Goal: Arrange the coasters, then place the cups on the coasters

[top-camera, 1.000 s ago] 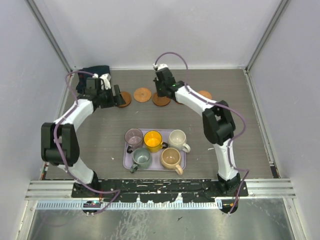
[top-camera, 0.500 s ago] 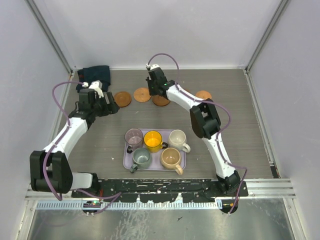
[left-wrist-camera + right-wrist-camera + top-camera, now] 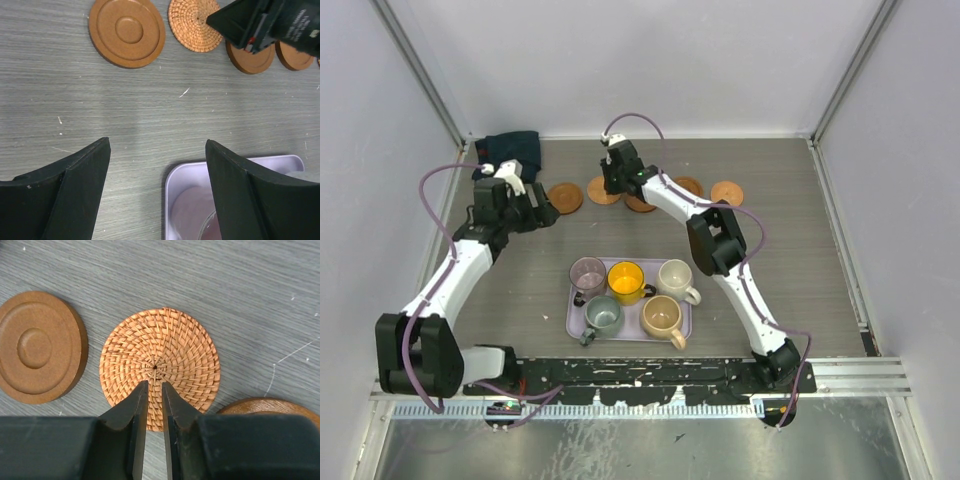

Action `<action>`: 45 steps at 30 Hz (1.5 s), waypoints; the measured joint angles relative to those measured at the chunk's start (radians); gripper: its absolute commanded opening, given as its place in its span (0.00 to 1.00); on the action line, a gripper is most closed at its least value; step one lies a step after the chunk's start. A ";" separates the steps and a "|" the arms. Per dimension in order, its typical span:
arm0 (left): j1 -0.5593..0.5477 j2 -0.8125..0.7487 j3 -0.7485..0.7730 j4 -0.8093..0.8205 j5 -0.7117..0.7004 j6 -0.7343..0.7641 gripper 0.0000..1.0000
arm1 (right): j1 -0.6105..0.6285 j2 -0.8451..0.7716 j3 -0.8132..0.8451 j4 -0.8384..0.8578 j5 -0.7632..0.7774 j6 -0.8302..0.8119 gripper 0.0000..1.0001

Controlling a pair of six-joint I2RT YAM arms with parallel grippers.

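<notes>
Several round brown coasters lie in a row at the back: a dark ringed coaster (image 3: 565, 197) (image 3: 127, 31) (image 3: 40, 347), a woven orange coaster (image 3: 597, 194) (image 3: 194, 25) (image 3: 170, 340), and plain ones (image 3: 641, 204) (image 3: 689, 185) (image 3: 726, 193). My right gripper (image 3: 612, 180) (image 3: 155, 385) hovers over the woven one, jaws barely apart with nothing between them. My left gripper (image 3: 542, 211) (image 3: 157, 145) stands wide open and empty, in front of the ringed coaster. The mauve (image 3: 588, 273), yellow (image 3: 625, 280), cream (image 3: 674, 277), grey-green (image 3: 603, 316) and tan (image 3: 661, 316) cups stand on the lavender tray (image 3: 571, 322) (image 3: 171, 190).
A dark cloth (image 3: 510, 147) lies in the back left corner. Grey walls close in the table on three sides. The right arm's links (image 3: 705, 235) stretch from the near edge past the tray's right side up to the coaster row.
My right gripper slid left along the row from a plain coaster to the woven one, and its jaws parted slightly. My left gripper drew back from the ringed coaster toward the front.
</notes>
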 measured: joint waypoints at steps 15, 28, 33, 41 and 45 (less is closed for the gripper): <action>0.000 -0.031 0.000 0.000 0.010 0.000 0.79 | 0.000 0.047 0.027 -0.026 -0.056 0.011 0.22; 0.000 -0.030 0.000 0.000 0.018 -0.004 0.79 | 0.040 -0.025 -0.100 0.008 -0.020 0.008 0.21; 0.000 -0.016 0.000 0.000 0.018 -0.004 0.79 | 0.052 -0.024 -0.096 0.004 0.011 0.007 0.21; 0.000 -0.002 0.000 0.001 0.027 -0.001 0.80 | 0.061 -0.024 -0.068 -0.055 0.114 -0.018 0.21; 0.000 -0.002 0.000 0.001 0.032 0.000 0.80 | 0.061 -0.024 -0.057 -0.079 0.146 -0.034 0.21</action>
